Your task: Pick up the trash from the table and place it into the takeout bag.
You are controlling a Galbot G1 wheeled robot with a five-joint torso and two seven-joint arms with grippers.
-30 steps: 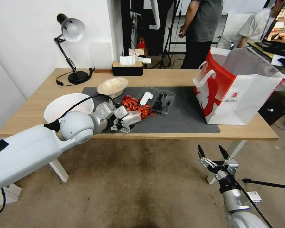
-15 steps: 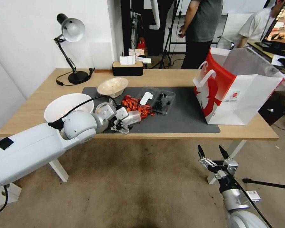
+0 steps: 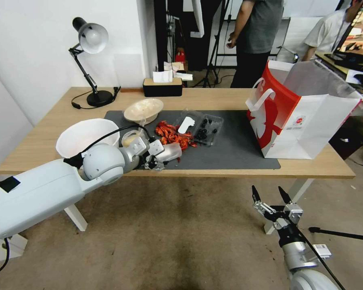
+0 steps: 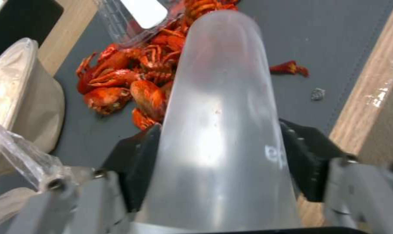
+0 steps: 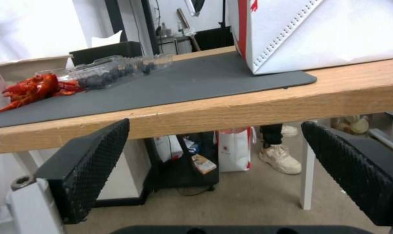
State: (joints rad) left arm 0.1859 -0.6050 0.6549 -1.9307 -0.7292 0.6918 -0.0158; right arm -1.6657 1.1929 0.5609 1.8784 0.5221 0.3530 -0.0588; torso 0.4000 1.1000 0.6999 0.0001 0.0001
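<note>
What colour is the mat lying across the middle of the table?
Dark grey, plain with no pattern. The mat shows best in the head view, lying on the light-wood table.

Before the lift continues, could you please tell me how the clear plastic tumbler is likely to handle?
The clear plastic tumbler, clamped in the left gripper, looks empty, so probably light. Its thin, glossy walls may flex or slip. Round-sided, it would likely roll if dropped.

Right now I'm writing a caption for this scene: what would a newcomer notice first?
The left gripper holds a clear plastic cup lying sideways over the mat's near edge, beside a red crayfish pile. At the table's right end stands the red-and-white bag. The right gripper hangs open below the table edge.
</note>
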